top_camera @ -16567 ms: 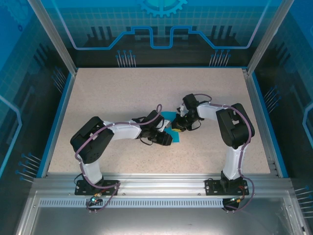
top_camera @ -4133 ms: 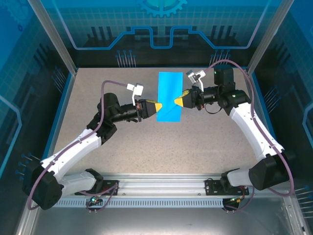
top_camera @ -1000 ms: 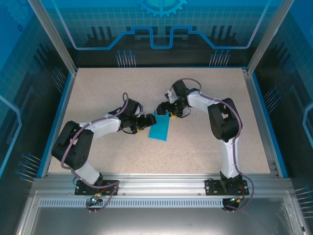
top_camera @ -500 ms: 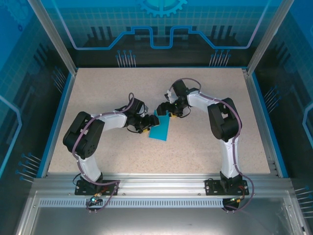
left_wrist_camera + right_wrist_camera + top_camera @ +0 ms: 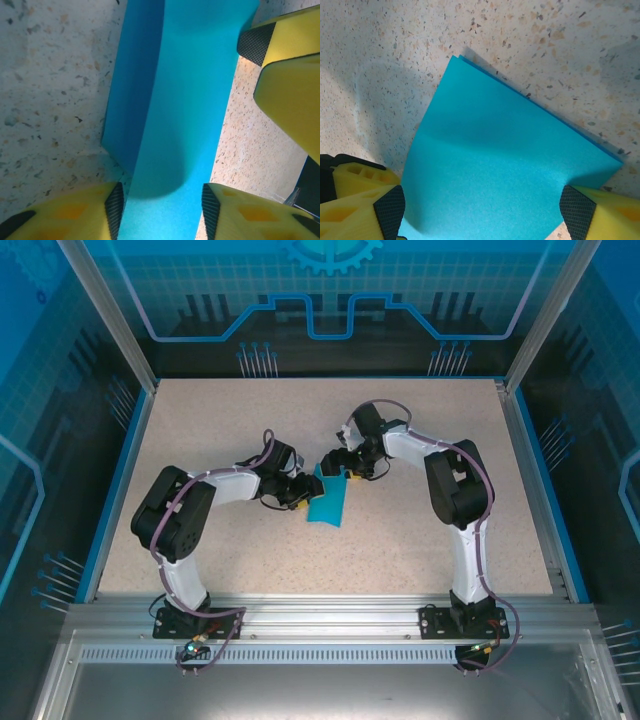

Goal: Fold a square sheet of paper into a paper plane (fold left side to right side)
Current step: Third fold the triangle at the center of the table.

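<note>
Closing left tool (image 5: 160, 212) astride paper (image 5: 192, 90), right tool (image 5: 482, 212) unmoved, spread wide

From overhead the light is bright and even, falling from above. The arms cast only short, soft shadows on the speckled tabletop (image 5: 250, 430), and the blue panels (image 5: 60, 390) around it look dim. Both wrist pictures are crisp on the square sheet of paper (image 5: 190, 90) — a soft shadow darkens it near the left gripper (image 5: 160, 212), whose yellow fingers (image 5: 65, 217) blur at the frame edge.
</note>
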Robot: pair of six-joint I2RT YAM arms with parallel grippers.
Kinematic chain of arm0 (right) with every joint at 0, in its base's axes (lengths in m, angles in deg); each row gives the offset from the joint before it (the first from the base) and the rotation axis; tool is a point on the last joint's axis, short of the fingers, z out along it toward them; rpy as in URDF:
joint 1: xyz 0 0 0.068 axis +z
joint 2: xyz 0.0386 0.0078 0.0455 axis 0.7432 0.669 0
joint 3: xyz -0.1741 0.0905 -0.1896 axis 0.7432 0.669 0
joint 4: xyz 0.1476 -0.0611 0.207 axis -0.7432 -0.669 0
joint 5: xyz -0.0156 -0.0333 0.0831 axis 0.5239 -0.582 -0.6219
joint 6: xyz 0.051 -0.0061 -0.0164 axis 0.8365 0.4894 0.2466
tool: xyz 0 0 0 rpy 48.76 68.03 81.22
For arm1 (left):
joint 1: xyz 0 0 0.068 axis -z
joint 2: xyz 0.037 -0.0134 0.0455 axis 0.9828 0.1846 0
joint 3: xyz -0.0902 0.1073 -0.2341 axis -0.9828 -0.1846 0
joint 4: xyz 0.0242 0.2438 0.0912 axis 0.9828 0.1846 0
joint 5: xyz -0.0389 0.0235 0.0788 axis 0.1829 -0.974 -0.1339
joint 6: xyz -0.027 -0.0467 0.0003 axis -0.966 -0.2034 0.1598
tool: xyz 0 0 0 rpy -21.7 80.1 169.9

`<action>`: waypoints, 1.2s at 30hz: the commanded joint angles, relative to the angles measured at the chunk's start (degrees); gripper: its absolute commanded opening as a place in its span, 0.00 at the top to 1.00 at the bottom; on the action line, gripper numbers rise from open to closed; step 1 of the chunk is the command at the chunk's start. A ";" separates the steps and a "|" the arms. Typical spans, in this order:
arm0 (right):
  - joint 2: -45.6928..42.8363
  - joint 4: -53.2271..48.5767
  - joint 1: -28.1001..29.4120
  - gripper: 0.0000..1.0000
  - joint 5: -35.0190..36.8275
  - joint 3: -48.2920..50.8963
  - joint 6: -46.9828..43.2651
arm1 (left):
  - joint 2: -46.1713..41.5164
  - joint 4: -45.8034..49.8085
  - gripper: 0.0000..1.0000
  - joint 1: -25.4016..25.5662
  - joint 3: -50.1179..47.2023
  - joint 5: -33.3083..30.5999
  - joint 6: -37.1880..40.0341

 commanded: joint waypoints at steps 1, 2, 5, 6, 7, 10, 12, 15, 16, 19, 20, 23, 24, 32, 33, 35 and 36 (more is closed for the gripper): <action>2.99 -2.26 -0.38 0.14 0.64 -0.10 -1.15 | -1.21 1.50 0.54 -0.20 -0.33 -0.86 0.29; 3.10 -2.27 -0.45 0.14 0.81 -0.10 -1.11 | -1.38 1.97 0.54 -0.23 -0.31 -1.22 0.44; 3.28 -2.43 -0.41 0.14 0.82 -0.13 -1.29 | -2.25 2.79 0.54 -0.25 -0.53 -2.03 0.80; 3.28 -2.36 -0.41 0.14 0.82 -0.09 -1.33 | -2.40 2.85 0.54 -0.22 -0.62 -2.07 0.91; 3.28 -2.38 -0.41 0.14 0.86 -0.16 -1.33 | -2.72 3.02 0.54 -0.20 -0.71 -2.08 0.90; 3.34 -2.36 -0.37 0.14 0.80 -0.19 -1.51 | -3.55 3.10 0.54 -0.24 -0.97 -2.07 0.99; 3.45 -2.37 -0.43 0.14 0.65 -0.17 -1.55 | -4.14 3.19 0.54 -0.20 -1.06 -2.03 1.08; 3.63 -2.36 -0.41 0.14 0.56 -0.20 -1.47 | -4.64 3.05 0.55 -0.24 -1.20 -1.91 0.99; 3.62 -2.39 -0.41 0.14 0.60 -0.16 -1.46 | -4.75 3.18 0.57 -0.25 -1.22 -1.90 0.98; 3.63 -2.22 -0.41 0.14 0.71 -0.14 -1.46 | -4.79 3.76 0.59 -0.19 -1.15 -2.66 1.21; 3.63 -2.31 -0.42 0.14 0.78 -0.13 -1.48 | -4.77 4.02 0.60 -0.27 -1.15 -2.85 1.34; 3.63 -2.23 -0.41 0.14 0.78 -0.14 -1.55 | -4.57 4.54 0.64 -0.24 -1.15 -3.38 1.52; 3.63 -2.17 -0.41 0.14 0.76 -0.16 -1.63 | -4.51 4.59 0.66 -0.26 -1.23 -3.39 1.52; 3.54 -1.91 -0.42 0.14 0.46 -0.13 -1.90 | -2.72 4.69 0.80 -0.26 -1.33 -3.92 2.05; 3.50 -1.83 -0.45 0.14 0.39 -0.19 -1.90 | -2.41 4.52 0.80 -0.22 -1.32 -3.93 2.07; 3.37 -1.58 -0.42 0.14 0.08 -0.13 -2.09 | -1.85 4.22 0.84 -0.19 -1.32 -3.73 2.01; 3.14 -1.39 -0.48 0.14 0.01 -0.04 -2.08 | -1.70 4.11 0.84 -0.25 -1.32 -3.59 1.94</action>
